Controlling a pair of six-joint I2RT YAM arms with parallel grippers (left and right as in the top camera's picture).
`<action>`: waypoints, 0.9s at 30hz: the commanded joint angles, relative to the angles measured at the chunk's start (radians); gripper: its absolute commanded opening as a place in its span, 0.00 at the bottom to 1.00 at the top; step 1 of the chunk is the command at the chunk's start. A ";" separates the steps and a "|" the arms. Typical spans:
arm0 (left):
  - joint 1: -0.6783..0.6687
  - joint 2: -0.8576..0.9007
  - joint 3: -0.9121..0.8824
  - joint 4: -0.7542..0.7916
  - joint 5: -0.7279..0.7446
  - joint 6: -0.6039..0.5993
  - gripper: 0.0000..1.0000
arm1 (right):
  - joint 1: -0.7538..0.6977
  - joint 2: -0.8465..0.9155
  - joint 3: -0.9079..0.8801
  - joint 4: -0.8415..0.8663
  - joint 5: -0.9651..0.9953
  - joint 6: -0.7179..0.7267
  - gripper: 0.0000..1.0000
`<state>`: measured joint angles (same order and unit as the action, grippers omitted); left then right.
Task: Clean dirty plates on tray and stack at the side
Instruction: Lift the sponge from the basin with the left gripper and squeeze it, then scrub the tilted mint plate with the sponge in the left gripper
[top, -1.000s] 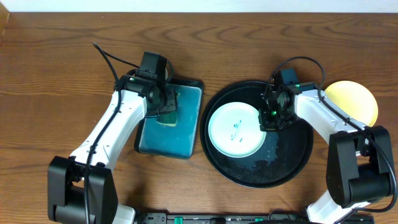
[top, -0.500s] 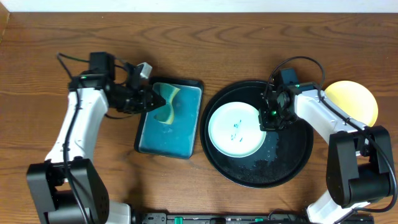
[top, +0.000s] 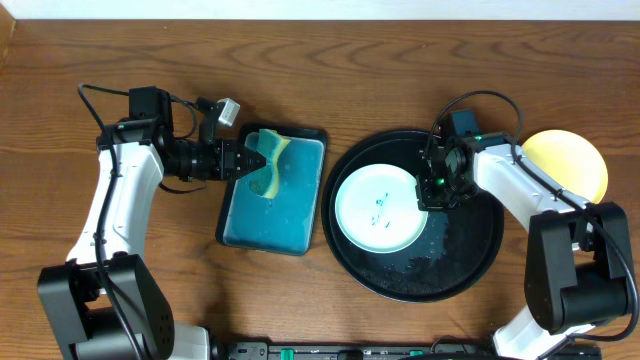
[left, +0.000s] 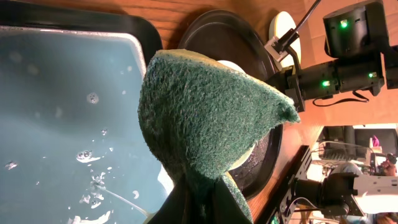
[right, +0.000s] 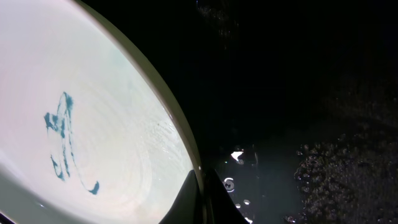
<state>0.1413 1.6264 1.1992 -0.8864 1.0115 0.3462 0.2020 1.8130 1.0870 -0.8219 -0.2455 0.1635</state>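
A pale mint-blue plate (top: 378, 208) with a small blue scribble (right: 59, 137) lies on the left part of the round black tray (top: 470, 250). My right gripper (top: 435, 192) is shut on the plate's right rim (right: 186, 155), one finger on each side of the edge. A yellow plate (top: 572, 160) rests on the table right of the tray, partly behind the right arm. My left gripper (top: 245, 160) is shut on a folded green-and-yellow sponge (top: 268, 165), held above the upper part of the teal tray. In the left wrist view the fingers show in front of the sponge at the bottom edge.
The rectangular teal tray (top: 270, 215) with a dark rim holds shallow water and some foam (left: 87, 186). It sits just left of the black tray. Water droplets speckle the black tray's floor (right: 336, 174). Bare wooden table (top: 330, 60) surrounds both trays.
My left arm has swung out to the left and lifted the sponge off the teal tray's water, and it now holds the sponge sideways. The right gripper and the plate have stayed put.
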 joint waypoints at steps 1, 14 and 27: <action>0.006 -0.026 -0.004 -0.003 0.036 0.027 0.08 | 0.015 0.005 -0.005 0.000 0.014 -0.008 0.01; 0.006 -0.026 -0.004 -0.003 0.036 0.027 0.08 | 0.015 0.005 -0.005 0.002 0.014 -0.008 0.01; 0.000 -0.026 -0.004 0.002 0.013 0.005 0.08 | 0.016 0.005 -0.005 0.006 0.018 -0.008 0.01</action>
<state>0.1413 1.6264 1.1992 -0.8860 1.0149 0.3481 0.2020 1.8130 1.0870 -0.8181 -0.2451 0.1635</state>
